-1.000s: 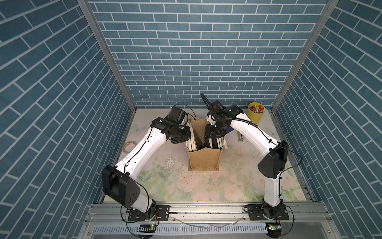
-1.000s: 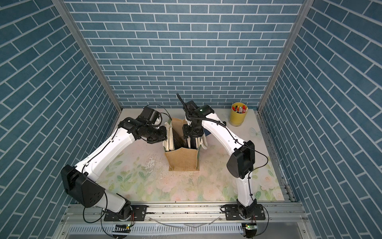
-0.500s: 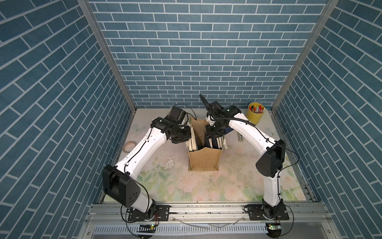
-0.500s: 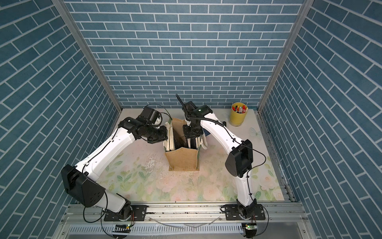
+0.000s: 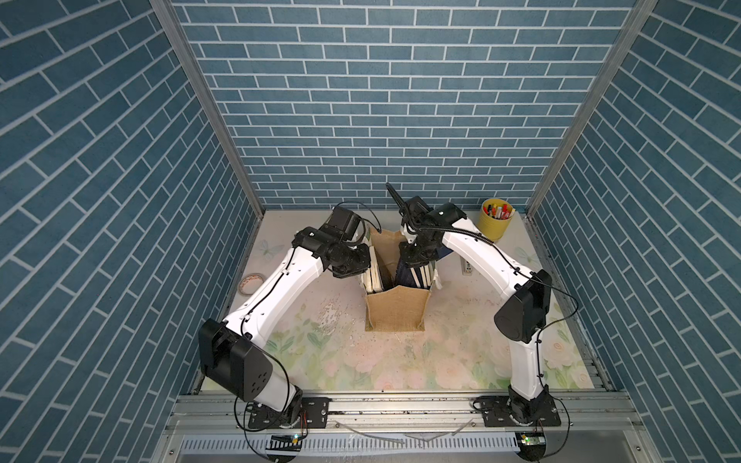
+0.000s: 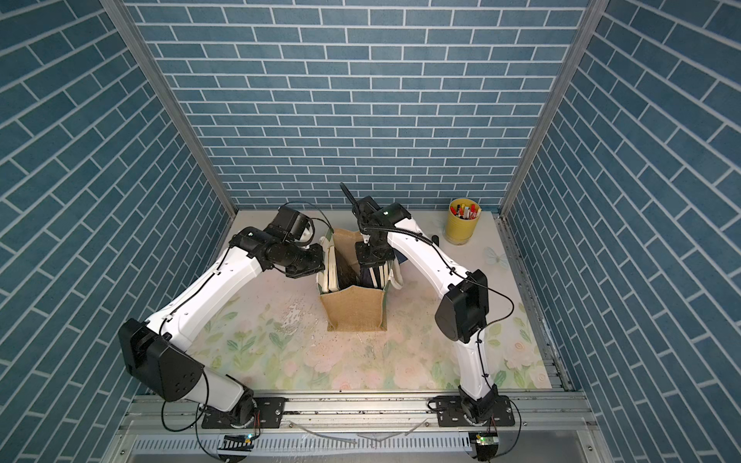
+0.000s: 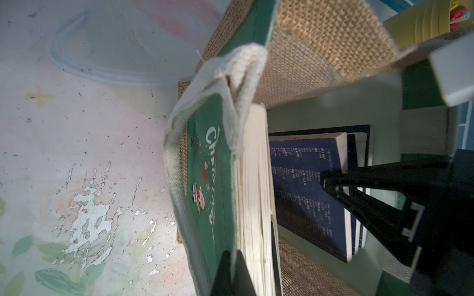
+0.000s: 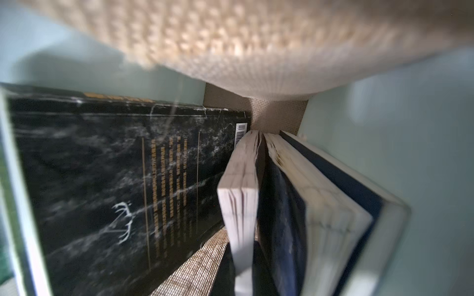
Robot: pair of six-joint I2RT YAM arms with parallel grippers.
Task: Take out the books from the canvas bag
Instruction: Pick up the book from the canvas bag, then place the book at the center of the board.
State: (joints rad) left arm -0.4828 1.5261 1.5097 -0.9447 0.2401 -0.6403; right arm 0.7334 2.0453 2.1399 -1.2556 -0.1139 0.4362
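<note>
The canvas bag stands upright mid-table with its mouth open. My left gripper is shut on the rim of the bag's green printed side wall. Several books stand inside: cream page edges lean on that wall, and a black book with yellow characters faces navy ones. My right gripper reaches down into the bag, shut on the top edge of a thin navy paperback.
A yellow pen cup stands at the back right. A roll of tape lies by the left wall, and a small flat object lies right of the bag. Blue brick walls close in three sides.
My right gripper's jaws have closed onto the paperback inside the bag, and that arm has shifted slightly. The left arm keeps hold of the bag wall, unmoved.
</note>
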